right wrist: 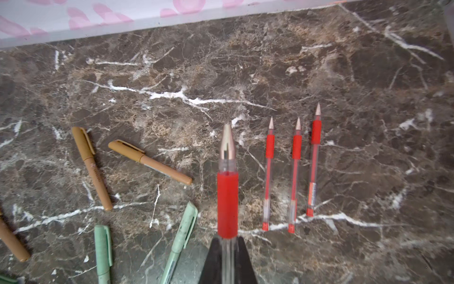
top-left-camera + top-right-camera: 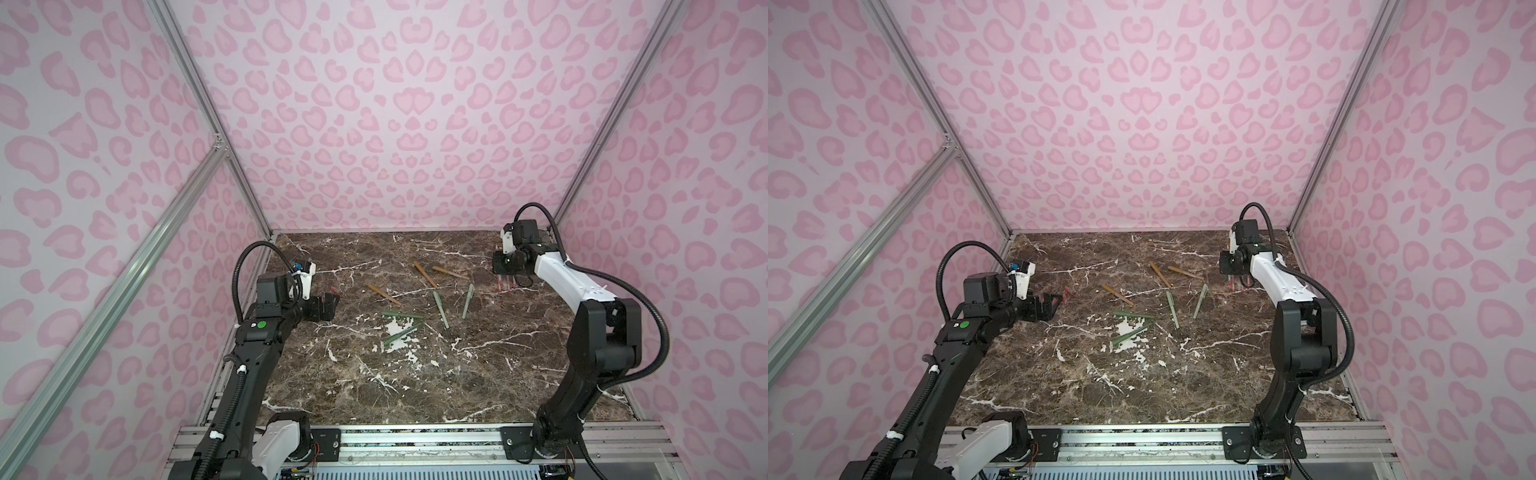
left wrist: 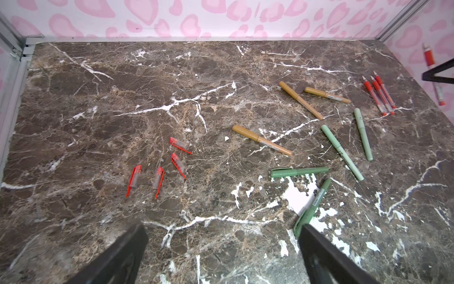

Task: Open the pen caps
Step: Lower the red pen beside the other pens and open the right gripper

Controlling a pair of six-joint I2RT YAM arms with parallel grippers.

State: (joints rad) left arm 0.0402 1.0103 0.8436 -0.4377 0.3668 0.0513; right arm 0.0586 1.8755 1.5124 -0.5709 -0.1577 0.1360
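Left fingers [image 3: 118,258] spread; caps [image 3: 157,180] seemingly open toward them

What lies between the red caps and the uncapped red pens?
Seven capped pens, three tan, four green, separate red caps from red pens; left wrist view.

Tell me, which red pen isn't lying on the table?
The red pen held by the right gripper, jaws shut on it. The other three red pens lie side by side on the table.

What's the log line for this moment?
left tool: open, empty | right tool: shut on uncapped red pen | four red caps: off, on table | tan pens, green pens: capped
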